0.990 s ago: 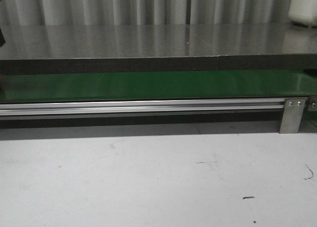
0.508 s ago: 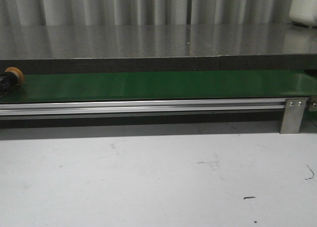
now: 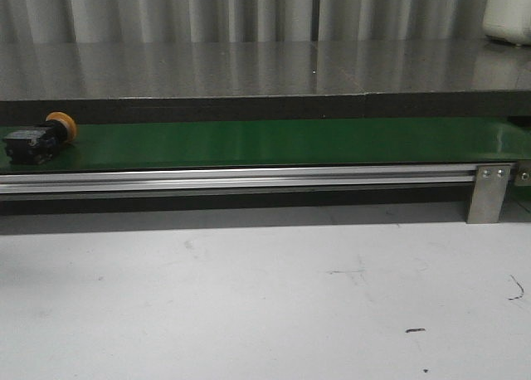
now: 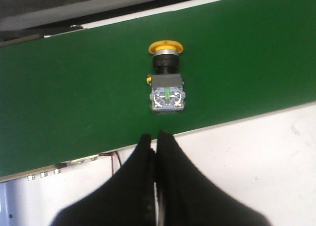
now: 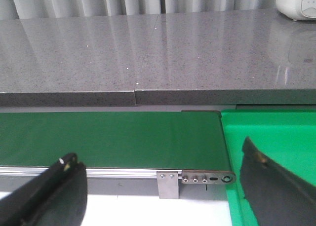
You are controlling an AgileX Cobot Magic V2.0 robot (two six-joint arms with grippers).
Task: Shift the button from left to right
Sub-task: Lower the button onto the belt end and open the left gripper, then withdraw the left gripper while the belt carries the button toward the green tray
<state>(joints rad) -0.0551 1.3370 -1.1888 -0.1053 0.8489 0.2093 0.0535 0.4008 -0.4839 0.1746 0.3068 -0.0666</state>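
Note:
The button lies on its side at the far left of the green conveyor belt, its orange-yellow cap pointing away from the front. In the left wrist view the button lies on the belt, black body toward the fingers. My left gripper is shut and empty, above the belt's near edge, short of the button. My right gripper is open wide and empty, over the belt's right end. Neither gripper shows in the front view.
A grey stone counter runs behind the belt. An aluminium rail with a bracket edges the belt's front. A bright green bin sits past the belt's right end. A white container stands far right. White table in front.
The button has come into the front view at the left edge and moved rightward along the belt; a second ago only part of it was visible.

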